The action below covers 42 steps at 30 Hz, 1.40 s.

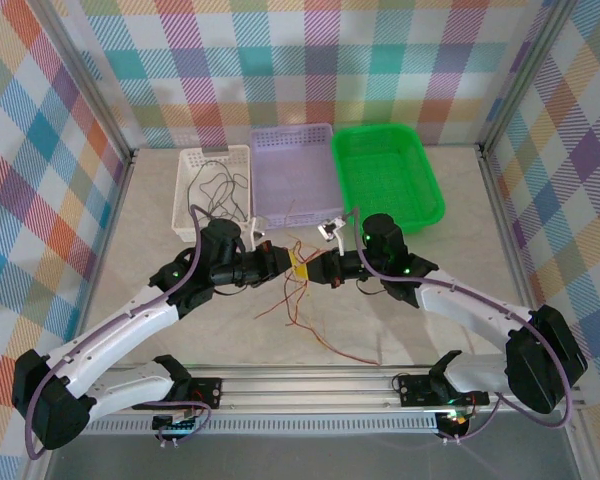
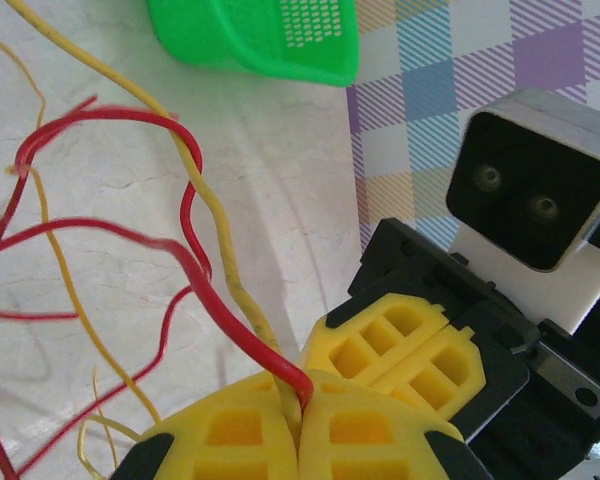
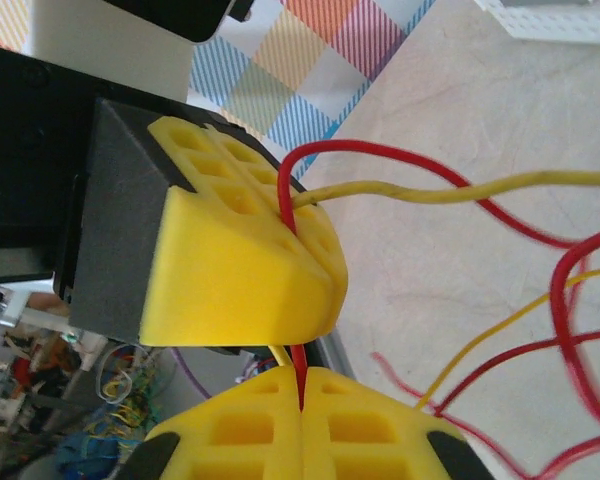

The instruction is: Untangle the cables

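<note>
At the middle of the desk (image 1: pixel 240 335), the left claw (image 2: pixel 300 425) is pinched tight. A red wire (image 2: pixel 188 225) and a yellow wire (image 2: pixel 223 265) come out of the seam between its pads. The right claw (image 3: pixel 302 405), just beside it and facing it tip to tip, is likewise fully closed on a red and a yellow strand. From both claws the cables (image 1: pixel 292 290) trail loosely across the desk toward its near edge. Farther back, a white basket (image 1: pixel 185 190) holds black cables (image 1: pixel 218 188). Next to it sit a purple basket (image 1: pixel 292 130) and a green basket (image 1: pixel 380 130).
</note>
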{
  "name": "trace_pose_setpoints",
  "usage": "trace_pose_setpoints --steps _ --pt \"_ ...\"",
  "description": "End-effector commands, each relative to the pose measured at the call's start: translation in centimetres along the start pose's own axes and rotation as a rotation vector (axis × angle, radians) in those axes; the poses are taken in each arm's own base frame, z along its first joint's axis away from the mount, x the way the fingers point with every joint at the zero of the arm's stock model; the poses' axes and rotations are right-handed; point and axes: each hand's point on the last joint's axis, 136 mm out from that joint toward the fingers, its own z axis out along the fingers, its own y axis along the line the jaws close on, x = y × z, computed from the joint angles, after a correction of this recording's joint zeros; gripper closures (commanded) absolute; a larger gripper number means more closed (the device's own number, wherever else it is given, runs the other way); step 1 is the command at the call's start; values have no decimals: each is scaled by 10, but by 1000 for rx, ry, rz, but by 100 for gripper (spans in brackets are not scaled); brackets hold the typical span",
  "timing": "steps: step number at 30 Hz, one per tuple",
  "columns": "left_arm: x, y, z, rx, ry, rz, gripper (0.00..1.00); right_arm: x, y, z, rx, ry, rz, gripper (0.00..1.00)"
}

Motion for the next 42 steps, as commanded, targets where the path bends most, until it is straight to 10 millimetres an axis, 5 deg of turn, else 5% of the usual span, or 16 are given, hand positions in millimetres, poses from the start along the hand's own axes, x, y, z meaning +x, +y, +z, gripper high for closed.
trace_pose_setpoints --steps 1,13,23,32,42 --pt "-2 -19 -3 53 -8 47 100 1 2 -4 17 -11 -33 100" --pt "9 13 -8 -43 -6 66 87 -30 7 -51 206 -149 -106 100" --pt "16 30 -4 -69 0 57 71 -52 35 -63 161 -194 -150 100" --pt "22 24 13 54 29 0 51 -66 55 -64 125 -194 -190 100" --pt "34 -1 22 197 48 13 46 -79 67 -64 100 -201 -218 100"
